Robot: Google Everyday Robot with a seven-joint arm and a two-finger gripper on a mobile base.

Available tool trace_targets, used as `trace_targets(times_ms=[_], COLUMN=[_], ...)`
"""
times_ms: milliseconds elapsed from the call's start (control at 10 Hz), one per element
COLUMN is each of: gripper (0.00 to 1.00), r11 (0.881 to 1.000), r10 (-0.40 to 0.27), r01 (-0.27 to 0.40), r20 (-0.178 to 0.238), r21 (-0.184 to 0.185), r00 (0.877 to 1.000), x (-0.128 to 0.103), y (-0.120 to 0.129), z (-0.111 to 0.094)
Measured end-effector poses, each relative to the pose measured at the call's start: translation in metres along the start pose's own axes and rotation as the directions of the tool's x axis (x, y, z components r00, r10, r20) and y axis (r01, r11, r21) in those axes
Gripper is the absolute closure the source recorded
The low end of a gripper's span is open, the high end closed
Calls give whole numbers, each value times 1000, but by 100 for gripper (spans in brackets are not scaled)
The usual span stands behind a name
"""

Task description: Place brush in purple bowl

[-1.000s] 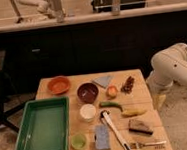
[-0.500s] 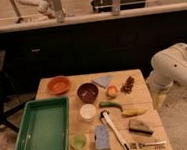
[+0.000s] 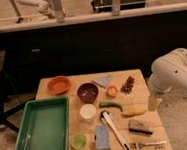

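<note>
Brush (image 3: 115, 131) lies on table (image 3: 76, 81) outside purple bowl (image 3: 88, 92); gripper (image 3: 154, 102) beside table's right edge, fingers wide.

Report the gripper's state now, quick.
Gripper: open, holding nothing, beside the right edge of the table, well apart from the brush.

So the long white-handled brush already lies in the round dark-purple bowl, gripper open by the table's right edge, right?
No: camera view shows the brush lying on the wooden table, nearer the camera than the purple bowl. The gripper is open by the table's right edge.
</note>
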Motion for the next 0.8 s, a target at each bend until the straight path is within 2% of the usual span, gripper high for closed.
trace_targets(times_ms=[300, 500, 800], gripper=[20, 20, 20], r11=[998, 996, 994], r10=[63, 68, 84], r01=[-63, -69, -85], r20=[8, 18, 10], r21=[23, 48, 71], r00=[998, 998, 996], x=[-9, -13, -22], y=[9, 17, 26], z=[5, 10, 24])
